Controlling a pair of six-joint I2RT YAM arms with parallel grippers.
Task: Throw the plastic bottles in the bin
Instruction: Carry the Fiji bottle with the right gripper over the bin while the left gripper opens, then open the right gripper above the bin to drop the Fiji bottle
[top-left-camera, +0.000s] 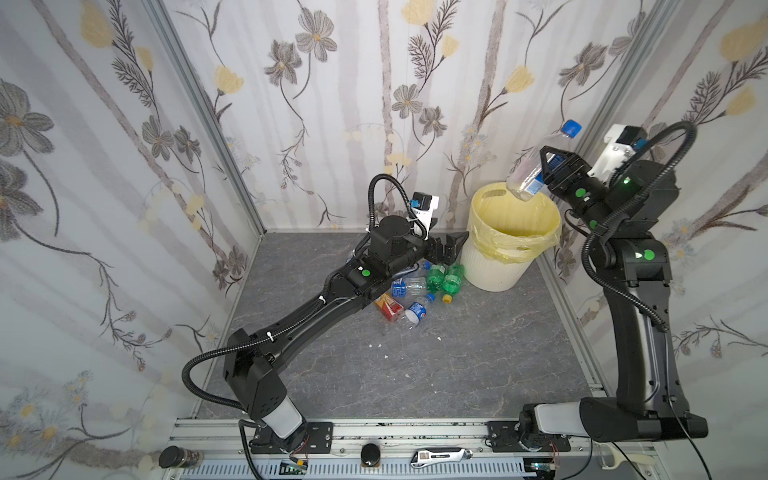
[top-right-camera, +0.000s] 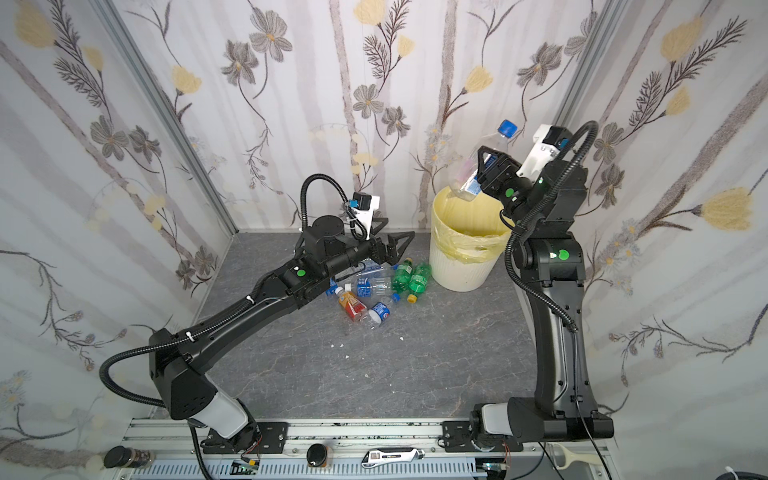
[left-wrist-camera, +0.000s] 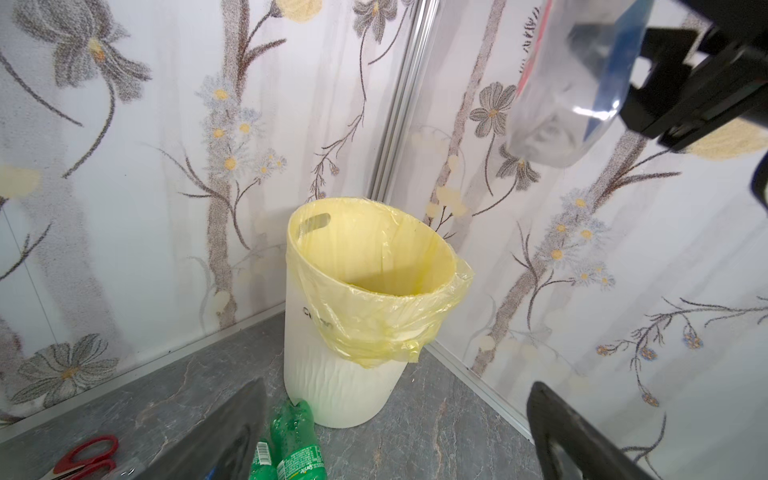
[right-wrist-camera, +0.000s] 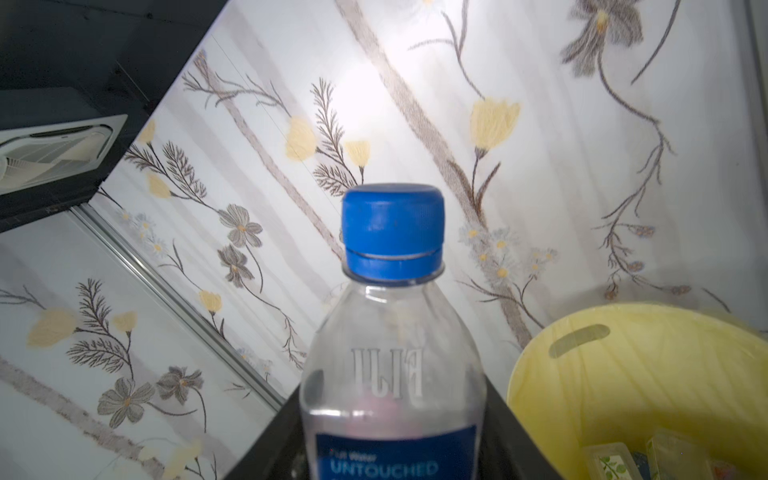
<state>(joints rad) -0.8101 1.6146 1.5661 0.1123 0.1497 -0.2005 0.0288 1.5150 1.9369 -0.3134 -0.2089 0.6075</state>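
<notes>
Right pincer (top-left-camera: 548, 166) around one bottle (top-left-camera: 524, 176) above one bin (top-left-camera: 490, 266); left pincer (top-right-camera: 392, 235) wide; two green bottles (top-left-camera: 442, 278)

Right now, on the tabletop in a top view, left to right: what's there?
In order: orange-labelled bottle → white-capped bottle → green bottles → bin. The held bottle in the right hand overlaps the bin in this view, so it's left out.
</notes>
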